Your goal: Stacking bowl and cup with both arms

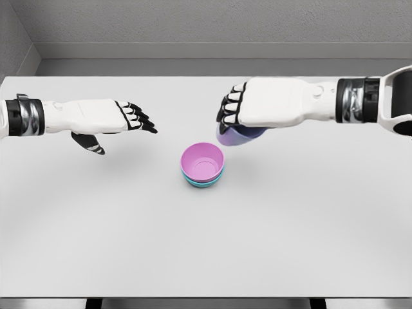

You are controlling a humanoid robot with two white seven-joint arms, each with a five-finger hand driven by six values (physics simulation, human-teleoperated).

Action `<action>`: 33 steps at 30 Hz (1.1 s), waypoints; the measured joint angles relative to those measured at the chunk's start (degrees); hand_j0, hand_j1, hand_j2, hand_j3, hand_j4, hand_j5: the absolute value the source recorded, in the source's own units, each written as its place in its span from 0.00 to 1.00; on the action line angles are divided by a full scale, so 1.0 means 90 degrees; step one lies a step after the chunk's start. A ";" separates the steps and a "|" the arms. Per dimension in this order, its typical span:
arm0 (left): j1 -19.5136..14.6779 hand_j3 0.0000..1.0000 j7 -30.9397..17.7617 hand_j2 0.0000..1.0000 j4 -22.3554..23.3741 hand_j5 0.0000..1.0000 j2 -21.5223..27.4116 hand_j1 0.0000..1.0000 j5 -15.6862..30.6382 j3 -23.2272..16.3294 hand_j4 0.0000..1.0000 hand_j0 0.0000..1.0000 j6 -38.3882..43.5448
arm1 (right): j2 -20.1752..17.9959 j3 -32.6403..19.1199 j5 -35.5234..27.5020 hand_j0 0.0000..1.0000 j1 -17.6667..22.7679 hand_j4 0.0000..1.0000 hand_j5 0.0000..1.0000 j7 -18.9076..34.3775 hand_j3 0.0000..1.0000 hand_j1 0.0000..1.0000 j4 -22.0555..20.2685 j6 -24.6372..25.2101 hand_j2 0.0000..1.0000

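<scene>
Gripping a purple cup (239,136), the right hand (270,103) hovered above the table (309,238), just beyond a pink bowl (203,161) nested in a teal bowl (203,183) near its middle; left hand (106,117) hung released.

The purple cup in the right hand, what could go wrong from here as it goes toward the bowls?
1. The right hand hides most of the purple cup, so the grip cannot be checked; it may slip or tilt on release.
2. The cup sits up and right of the pink bowl, not over it; released now, it would likely miss.
3. The pink bowl rests nested in a teal bowl, unheld, since the left hand is open and away. A bump could shift the stack.
</scene>
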 measured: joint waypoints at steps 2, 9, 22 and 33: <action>0.0000 1.00 0.0000 1.00 0.0000 1.00 -0.0002 1.00 0.0000 0.0000 1.00 1.00 0.0000 | 0.0102 0.0146 0.0001 0.59 -0.0088 0.59 0.59 0.0005 0.59 0.59 -0.0007 0.0002 0.59; 0.0000 1.00 0.0000 1.00 0.0000 1.00 0.0001 1.00 0.0000 0.0000 1.00 1.00 0.0000 | 0.0458 0.0572 -0.0003 0.60 -0.0234 0.60 0.60 0.0010 0.60 0.60 -0.0015 0.0005 0.60; 0.0000 1.00 0.0000 1.00 0.0000 1.00 0.0003 1.00 0.0000 0.0000 1.00 1.00 0.0000 | 0.0659 0.0844 0.0039 0.60 -0.0234 0.60 0.60 0.0005 0.60 0.60 0.0044 0.0009 0.60; 0.0000 1.00 0.0000 1.00 -0.0001 1.00 0.0011 1.00 0.0000 0.0000 1.00 1.00 0.0000 | 0.0783 0.0842 0.0133 0.61 -0.0195 0.61 0.61 0.0008 0.61 0.61 0.0276 0.0011 0.61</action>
